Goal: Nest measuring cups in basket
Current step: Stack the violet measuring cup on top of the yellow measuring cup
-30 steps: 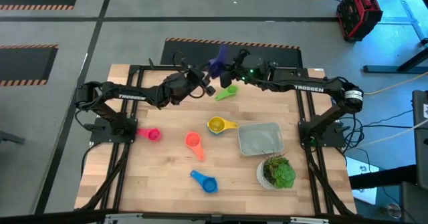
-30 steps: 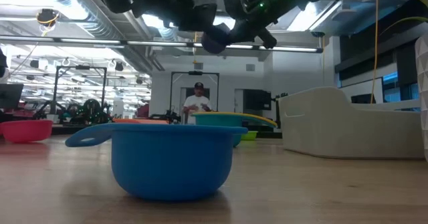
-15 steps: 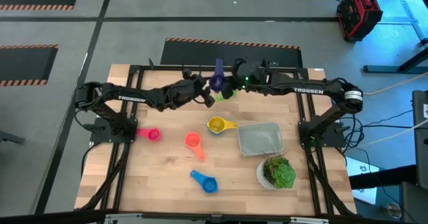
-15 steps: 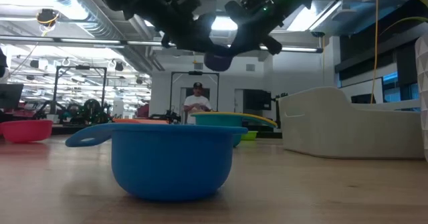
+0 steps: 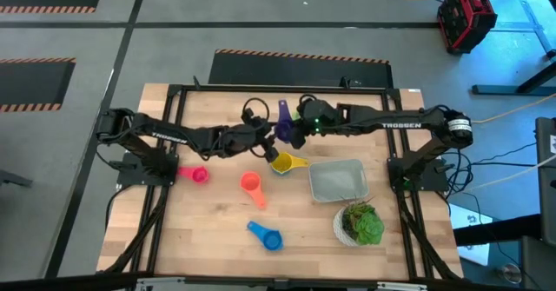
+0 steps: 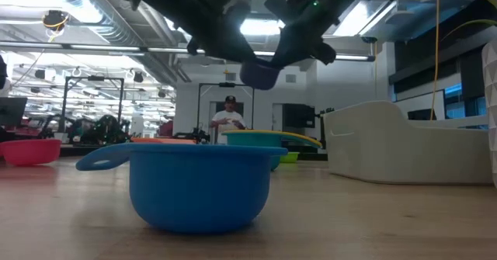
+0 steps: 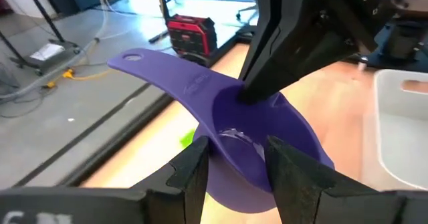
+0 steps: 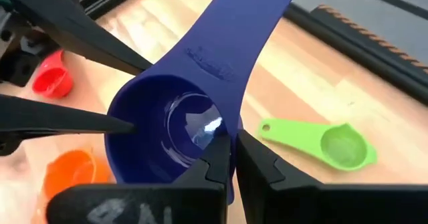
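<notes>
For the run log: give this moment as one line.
purple cup aloft mid-table | right gripper pinching rim | left gripper straddling rim | basket empty

purple cup (image 5: 283,128) aloft between claws

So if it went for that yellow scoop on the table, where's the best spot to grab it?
Probably by the rim of the bowl, coming straight down. The yellow scoop lies flat and open-side up on the table, so its rim offers a thin wall for the pincer to close on; its handle sticks out at rim height, clear of the wood.
</notes>
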### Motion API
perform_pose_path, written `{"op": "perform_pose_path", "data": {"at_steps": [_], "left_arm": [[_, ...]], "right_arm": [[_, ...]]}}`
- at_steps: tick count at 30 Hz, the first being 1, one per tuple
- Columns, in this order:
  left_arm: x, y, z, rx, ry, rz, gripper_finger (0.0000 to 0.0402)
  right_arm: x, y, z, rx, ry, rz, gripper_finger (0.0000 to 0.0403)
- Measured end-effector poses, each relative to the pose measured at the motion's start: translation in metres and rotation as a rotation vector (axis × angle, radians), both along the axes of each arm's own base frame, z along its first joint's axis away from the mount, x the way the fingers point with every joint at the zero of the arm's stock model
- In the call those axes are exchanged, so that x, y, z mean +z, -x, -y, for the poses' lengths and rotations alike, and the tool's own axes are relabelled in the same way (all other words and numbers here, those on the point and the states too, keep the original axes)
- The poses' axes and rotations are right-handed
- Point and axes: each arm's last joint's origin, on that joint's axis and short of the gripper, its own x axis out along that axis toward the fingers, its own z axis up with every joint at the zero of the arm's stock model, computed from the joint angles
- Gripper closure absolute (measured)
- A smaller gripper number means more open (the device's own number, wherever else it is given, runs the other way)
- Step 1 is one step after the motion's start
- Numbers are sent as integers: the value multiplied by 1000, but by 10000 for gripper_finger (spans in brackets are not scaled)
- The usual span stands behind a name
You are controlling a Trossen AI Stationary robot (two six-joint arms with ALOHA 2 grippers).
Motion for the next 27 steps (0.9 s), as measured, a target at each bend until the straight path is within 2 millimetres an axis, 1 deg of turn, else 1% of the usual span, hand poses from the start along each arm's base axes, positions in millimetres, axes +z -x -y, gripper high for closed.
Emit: {"op": "perform_pose_path", "data": {"at_steps": [3, 6, 13, 17, 21, 27], "left_arm": [[-2, 1, 8, -13, 38, -5, 264], [-4, 1, 17, -64, 61, -14, 264], [-7, 1, 39, -159, 99, -31, 264], [-9, 3, 47, -183, 112, -55, 264], [-14, 6, 50, -167, 161, -87, 264], [-21, 11, 49, -116, 233, -146, 264]], "right_arm": [[-2, 0, -10, 31, -23, -17, 383], [-6, 0, -22, 41, -55, -46, 383], [-28, -7, -41, 75, -96, -102, 383], [-38, -13, -44, 85, -112, -121, 383], [-45, -16, -45, 95, -126, -132, 383], [-46, -15, -44, 91, -124, -138, 383]]}}
